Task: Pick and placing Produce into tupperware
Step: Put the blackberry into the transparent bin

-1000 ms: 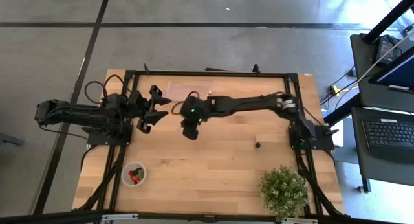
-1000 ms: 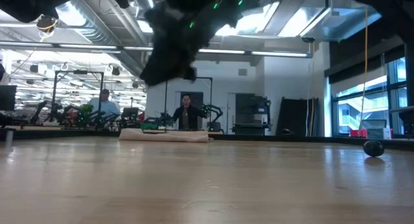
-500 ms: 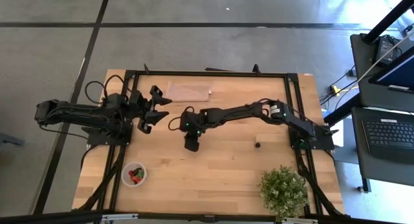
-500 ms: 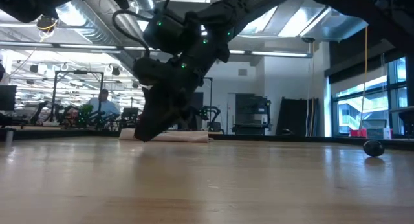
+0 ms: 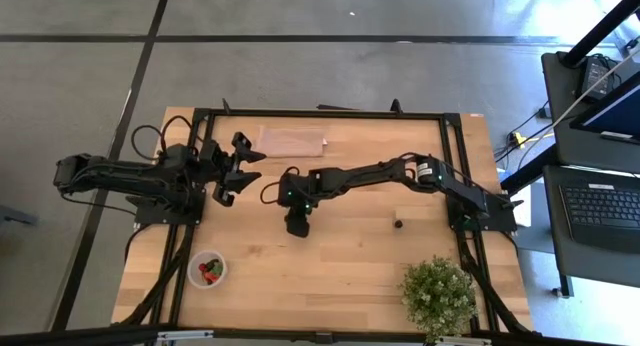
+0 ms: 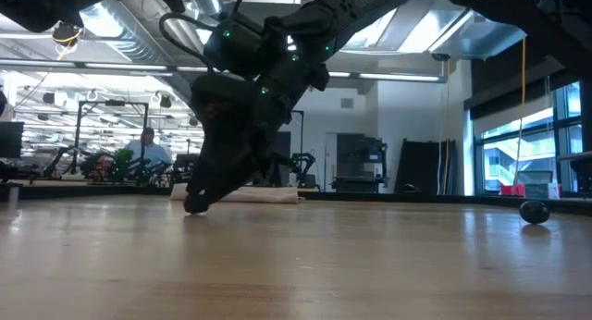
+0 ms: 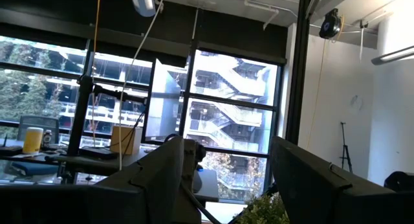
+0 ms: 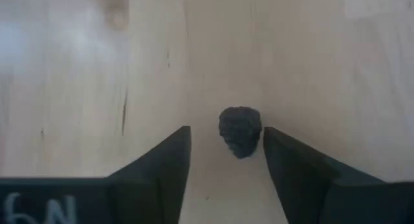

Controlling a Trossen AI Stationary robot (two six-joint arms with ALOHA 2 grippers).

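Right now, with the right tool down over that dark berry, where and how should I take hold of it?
Grip the dark berry across its widest middle, coming straight down. It is small, knobbly and roundish, lying on the bare table, so only its flanks offer purchase. The right tool is open with a finger on either side; lower a little, then close gently.

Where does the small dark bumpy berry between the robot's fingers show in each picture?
High view: hidden under the right tool.
Low view: hidden at that tool's tip.
Left wrist view: absent.
Right wrist view: small dark bumpy berry centre, on wood, fingers apart around it.
Shared landmark: the right tool.
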